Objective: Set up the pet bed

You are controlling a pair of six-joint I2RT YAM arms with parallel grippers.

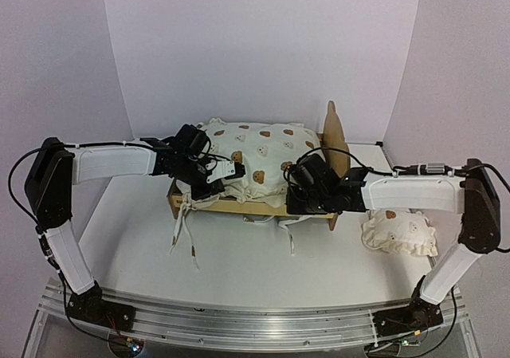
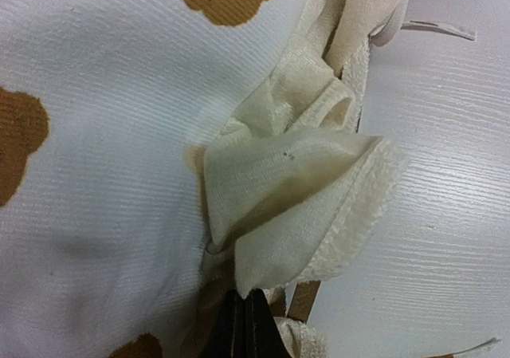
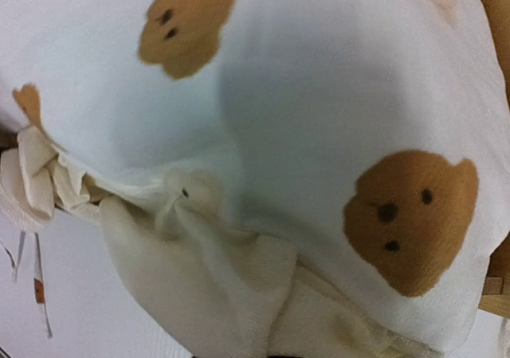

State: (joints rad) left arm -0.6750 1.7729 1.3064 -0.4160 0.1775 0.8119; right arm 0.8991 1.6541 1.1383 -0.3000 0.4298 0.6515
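Note:
The pet bed (image 1: 239,207) is a light plywood frame in the middle of the table, with its headboard (image 1: 333,131) on the right. A cream bear-print cushion (image 1: 255,152) lies bulging on top of it. My left gripper (image 1: 217,173) is at the cushion's front left corner. In the left wrist view its black jaws (image 2: 245,316) are shut on a fold of the cushion's cream hem (image 2: 303,182). My right gripper (image 1: 296,184) is at the cushion's front right edge. There the cream hem (image 3: 239,294) bunches down over its fingers and hides them.
A small ruffled bear-print pillow (image 1: 398,232) lies on the table to the right, under my right forearm. The cushion's ties (image 1: 182,230) hang off the bed's front left onto the white table (image 1: 263,278). A strip of the wooden frame (image 2: 303,298) shows beneath the hem.

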